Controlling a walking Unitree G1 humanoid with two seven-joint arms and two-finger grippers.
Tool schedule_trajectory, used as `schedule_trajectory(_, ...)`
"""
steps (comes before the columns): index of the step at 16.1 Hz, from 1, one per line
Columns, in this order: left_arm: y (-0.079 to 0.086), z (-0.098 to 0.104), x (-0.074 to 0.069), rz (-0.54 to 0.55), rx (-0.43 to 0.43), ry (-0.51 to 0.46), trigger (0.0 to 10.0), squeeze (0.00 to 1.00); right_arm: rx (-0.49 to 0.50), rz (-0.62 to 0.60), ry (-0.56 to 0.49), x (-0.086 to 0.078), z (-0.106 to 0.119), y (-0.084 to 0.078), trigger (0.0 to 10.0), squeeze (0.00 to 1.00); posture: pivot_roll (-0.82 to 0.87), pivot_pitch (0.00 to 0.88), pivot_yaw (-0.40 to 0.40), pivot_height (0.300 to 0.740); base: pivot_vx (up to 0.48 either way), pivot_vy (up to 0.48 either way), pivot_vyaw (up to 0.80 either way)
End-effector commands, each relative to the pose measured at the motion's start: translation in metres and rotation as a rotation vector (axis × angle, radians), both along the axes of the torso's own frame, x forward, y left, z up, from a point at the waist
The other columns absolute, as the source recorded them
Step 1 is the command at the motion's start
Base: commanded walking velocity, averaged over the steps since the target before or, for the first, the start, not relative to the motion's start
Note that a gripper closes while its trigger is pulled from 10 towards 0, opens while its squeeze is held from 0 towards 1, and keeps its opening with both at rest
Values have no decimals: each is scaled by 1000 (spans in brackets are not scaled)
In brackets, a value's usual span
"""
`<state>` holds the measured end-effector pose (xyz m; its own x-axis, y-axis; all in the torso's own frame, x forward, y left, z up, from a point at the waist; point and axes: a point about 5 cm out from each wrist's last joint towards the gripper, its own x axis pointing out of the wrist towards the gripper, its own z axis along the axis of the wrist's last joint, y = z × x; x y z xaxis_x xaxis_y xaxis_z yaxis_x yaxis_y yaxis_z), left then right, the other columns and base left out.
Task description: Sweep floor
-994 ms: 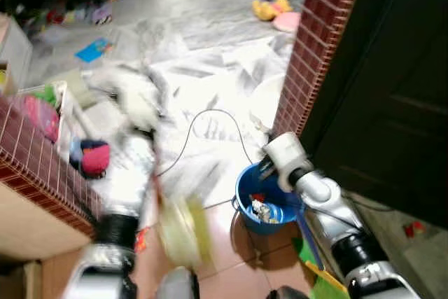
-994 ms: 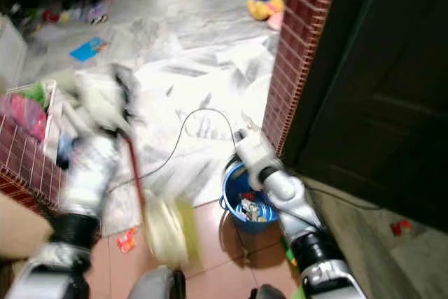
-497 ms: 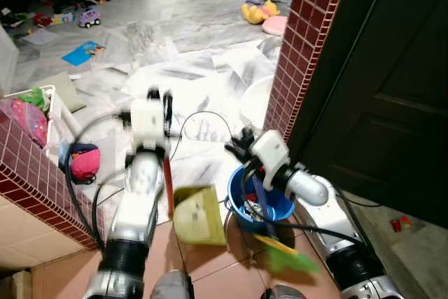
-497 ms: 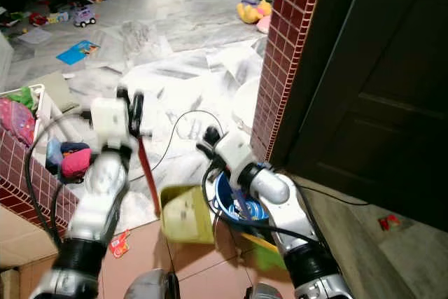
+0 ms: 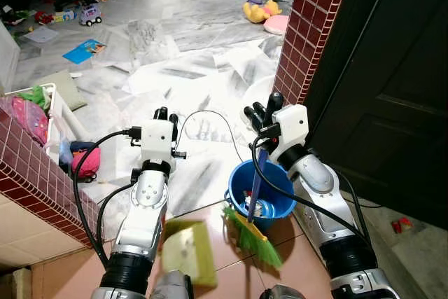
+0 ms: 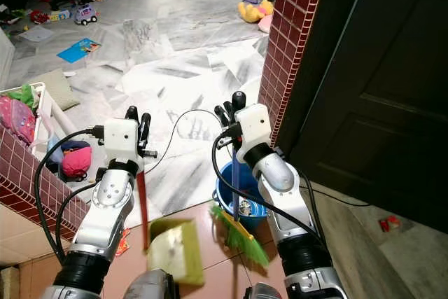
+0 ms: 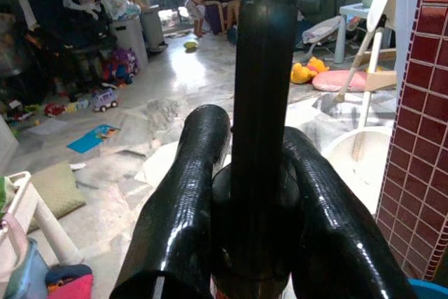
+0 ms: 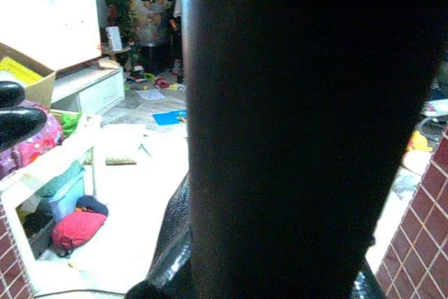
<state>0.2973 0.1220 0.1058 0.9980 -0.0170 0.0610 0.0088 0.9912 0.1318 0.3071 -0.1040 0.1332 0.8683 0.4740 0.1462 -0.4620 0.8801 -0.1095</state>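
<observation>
My left gripper (image 5: 165, 114) is shut on the dark top of a red-handled dustpan (image 7: 262, 103). Its yellow-green pan (image 5: 185, 253) hangs low over the terracotta tiles in front of me. My right gripper (image 5: 264, 114) is shut on a broom with a blue handle (image 5: 256, 176). The broom's green bristles (image 5: 253, 241) hang just in front of a blue bucket (image 5: 276, 204) that holds some rubbish. In the right wrist view the dark broom handle (image 8: 308, 124) blocks most of the picture. Both grippers are raised side by side, about a hand's width apart.
A red brick pillar (image 5: 308, 40) and a dark door (image 5: 392, 89) stand on the right. A low brick wall (image 5: 35, 173) lies on the left, with a white basket (image 5: 49, 103) and a pink bag (image 5: 84, 161). A black cable (image 5: 210, 113) crosses the marble floor. Toys lie farther back.
Both arms have steadied. The right gripper has risen and the broom now hangs nearly upright by the bucket. The dustpan has dropped lower toward the tiles.
</observation>
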Motion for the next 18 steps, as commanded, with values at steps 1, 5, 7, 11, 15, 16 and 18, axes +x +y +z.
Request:
schedule_trajectory(1,-1,12,4,0,-10,-37,10000,0,-15,-27,-113,1,19,-3,10000,0,-28,0,35,740,0,0,0)
schedule_trajectory(5,-4,13,2,-6,-41,-18,10000,0,31,93,34,-12,1,3,10000,0,-35,0,37,740,0,0,0)
schedule_trajectory(7,-4,8,-1,-11,-56,-2,10000,0,1,79,35,-18,-6,-3,10000,0,-34,0,35,740,0,0,0)
schedule_trajectory(11,-6,3,-3,-11,-87,32,10000,0,12,6,39,-16,-6,-9,10000,0,-38,0,34,740,-202,72,764)
schedule_trajectory(15,-6,5,-2,-18,-85,30,10000,0,70,37,92,-18,-7,-4,10000,0,-44,0,35,740,-372,272,309)
schedule_trajectory(16,-6,5,-2,-18,-85,31,10000,0,67,31,94,-18,-8,-5,10000,0,-44,0,35,740,-386,277,0)
schedule_trajectory(18,-6,4,-2,-20,-84,37,10000,0,60,32,108,-17,-9,-5,10000,0,-46,0,33,740,-388,279,0)
